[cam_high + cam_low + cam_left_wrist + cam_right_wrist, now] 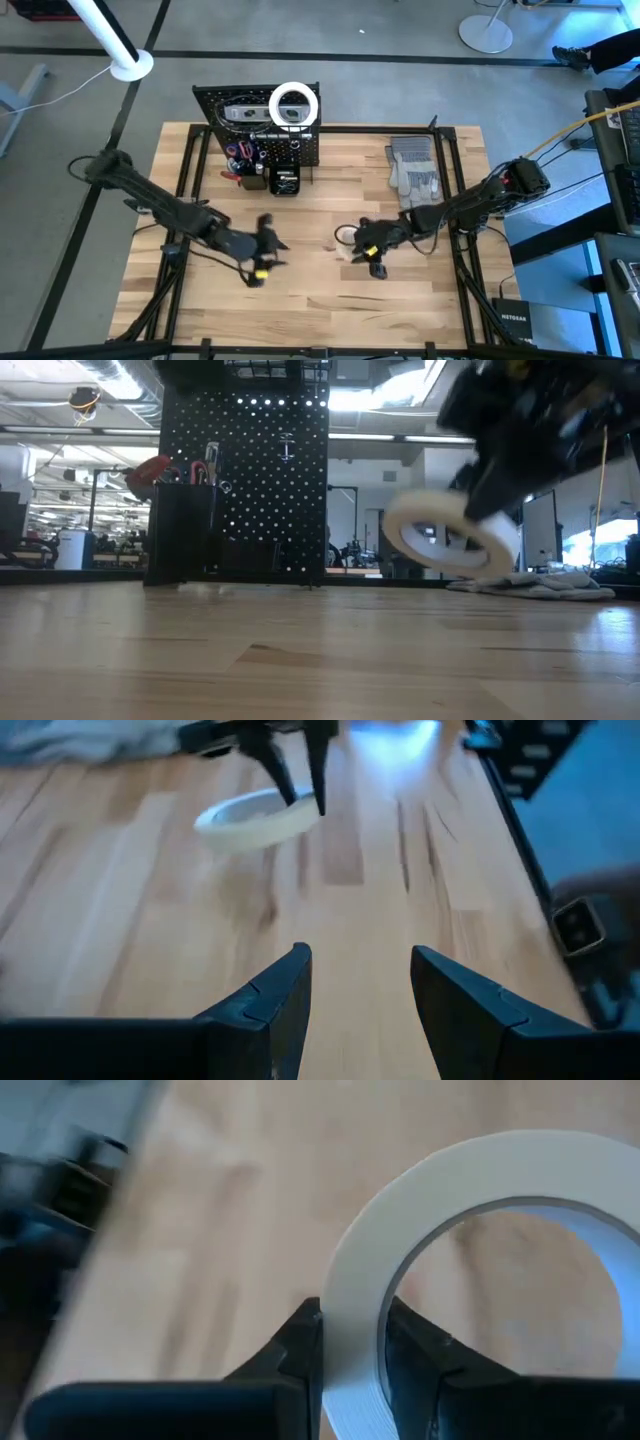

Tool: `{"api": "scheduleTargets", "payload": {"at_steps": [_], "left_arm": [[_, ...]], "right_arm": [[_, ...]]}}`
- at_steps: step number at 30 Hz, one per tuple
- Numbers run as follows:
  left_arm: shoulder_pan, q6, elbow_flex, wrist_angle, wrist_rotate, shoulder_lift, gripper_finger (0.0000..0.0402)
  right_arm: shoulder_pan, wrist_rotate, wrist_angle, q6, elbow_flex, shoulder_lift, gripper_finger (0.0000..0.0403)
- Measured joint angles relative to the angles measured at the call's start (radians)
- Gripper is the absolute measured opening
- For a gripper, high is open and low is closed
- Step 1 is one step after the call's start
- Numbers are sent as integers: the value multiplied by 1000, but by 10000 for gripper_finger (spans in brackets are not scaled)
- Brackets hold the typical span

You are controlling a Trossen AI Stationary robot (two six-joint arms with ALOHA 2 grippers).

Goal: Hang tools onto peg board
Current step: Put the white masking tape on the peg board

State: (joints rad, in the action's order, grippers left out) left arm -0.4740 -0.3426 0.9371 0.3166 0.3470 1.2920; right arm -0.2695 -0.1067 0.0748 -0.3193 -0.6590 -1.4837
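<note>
While the white tape roll (480,1230) is pinched by its wall between the fingers (300,1345) of the right end effector (352,243), one finger inside the ring and one outside, it hangs tilted and clear of the desk (300,660) in the low view, right of the desk's middle. The right arm reaches in from the right edge of the desk, stretched low towards the centre. The left end effector (268,240) hovers just left of centre, near the right one but not touching it, its jaws parted with nothing between them and aimed across the desk at the tape roll; its arm extends from the left rear corner. The peg board (262,130) stands upright at the rear of the desk, with red-handled tools (240,157) and a ring light (294,105) at it. Grey gloves (414,168) lie at the right rear.
</note>
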Motion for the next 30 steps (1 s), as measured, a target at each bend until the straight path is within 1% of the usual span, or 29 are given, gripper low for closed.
{"api": "scheduleTargets", "payload": {"at_steps": [5,7,10,13,17,23,27,30], "left_arm": [[8,241,0,-245,-20,181,159],[20,325,0,-353,-22,227,164],[44,433,0,-466,-23,261,179],[74,503,0,-498,-32,273,198],[105,571,0,-461,-33,290,212],[100,687,0,-508,-56,326,209],[101,726,0,-578,-56,359,208],[101,757,1,-618,-56,383,208]], "right_arm": [[-55,-29,77,-16,-35,1,76],[-74,-35,91,-17,-43,1,76],[-98,-35,108,-20,-54,1,76],[-112,-35,120,-35,-64,-1,76],[-110,-44,208,-26,-70,-29,76],[-92,-72,333,9,-70,-82,76],[-83,-99,400,10,-70,-116,76],[-83,-106,416,11,-70,-121,76]]}}
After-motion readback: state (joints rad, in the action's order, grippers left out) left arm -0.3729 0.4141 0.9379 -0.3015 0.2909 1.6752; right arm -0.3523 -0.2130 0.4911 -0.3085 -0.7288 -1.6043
